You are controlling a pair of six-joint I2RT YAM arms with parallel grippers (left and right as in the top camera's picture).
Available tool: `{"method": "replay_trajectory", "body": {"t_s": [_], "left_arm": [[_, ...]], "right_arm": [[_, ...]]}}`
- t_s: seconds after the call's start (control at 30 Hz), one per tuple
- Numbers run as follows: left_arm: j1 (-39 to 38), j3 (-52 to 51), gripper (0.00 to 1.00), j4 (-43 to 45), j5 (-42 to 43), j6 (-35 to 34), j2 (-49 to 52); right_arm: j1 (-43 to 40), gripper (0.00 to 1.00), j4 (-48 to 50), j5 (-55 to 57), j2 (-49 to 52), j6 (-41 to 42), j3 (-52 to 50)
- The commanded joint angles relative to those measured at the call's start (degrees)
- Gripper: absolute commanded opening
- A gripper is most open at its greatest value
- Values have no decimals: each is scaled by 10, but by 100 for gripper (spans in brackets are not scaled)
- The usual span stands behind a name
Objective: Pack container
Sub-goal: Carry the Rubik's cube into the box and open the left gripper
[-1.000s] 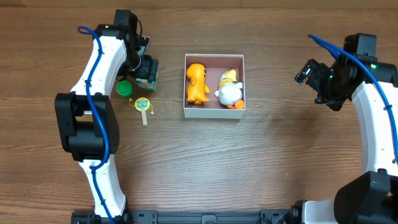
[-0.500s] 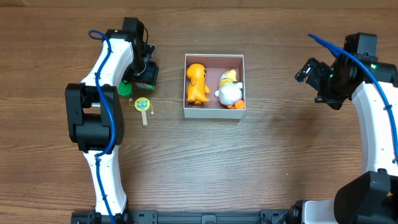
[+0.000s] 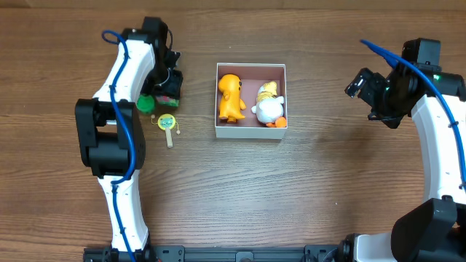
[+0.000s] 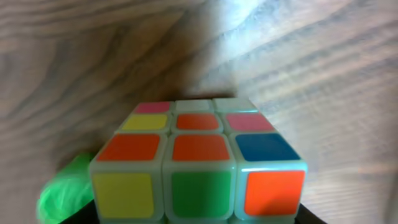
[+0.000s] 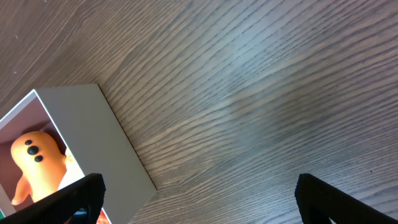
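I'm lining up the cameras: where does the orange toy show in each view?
Overhead: orange toy in the left half of the container.
Left wrist: not in it.
Right wrist: bottom-left corner, inside the container.
Shared landmark: the container's white wall, in the overhead and right wrist views.

Brown wooden table [image 3: 291, 189] with toys.
On it lie the container [image 3: 247, 132], a green round toy [image 3: 145, 103] and a small paddle toy [image 3: 167, 124].

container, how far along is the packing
An orange toy and a white toy already lie in the container. The left tool is down at the colourful cube; it has closed on it. A green toy and a yellow paddle wait on the table.
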Motion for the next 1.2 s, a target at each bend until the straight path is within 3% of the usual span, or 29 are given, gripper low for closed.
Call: {"method": "replay_trajectory", "body": {"t_s": [0.0,0.17,0.4,0.57,0.73,0.87,1.07,1.1,1.17], "left_arm": [[-4,117,16,-66,17,-33,-11],[-34,214,13,-148,46,-69,-44],[-162,226,16,-180,15,-176,-96],[-235,178,18,-138,13,-249,-78],[-283,66,24,-51,-2,-326,-68],[-289,-1,29,6,1,-337,-68],[-289,-26,54,33,2,-329,-68],[-287,-17,64,33,5,-319,-68],[-280,9,100,20,7,-308,-68]], "right_arm": [[2,100,-8,-3,3,0,1],[2,100,-17,-3,3,0,1],[2,100,-27,-1,3,-2,1],[2,100,-33,-1,3,-2,1],[2,100,-37,-1,3,-2,1],[2,100,-37,-1,3,-2,1],[2,100,-38,-1,3,-2,1],[2,100,-39,-1,3,-2,1],[2,100,-40,-1,3,-2,1]]}}
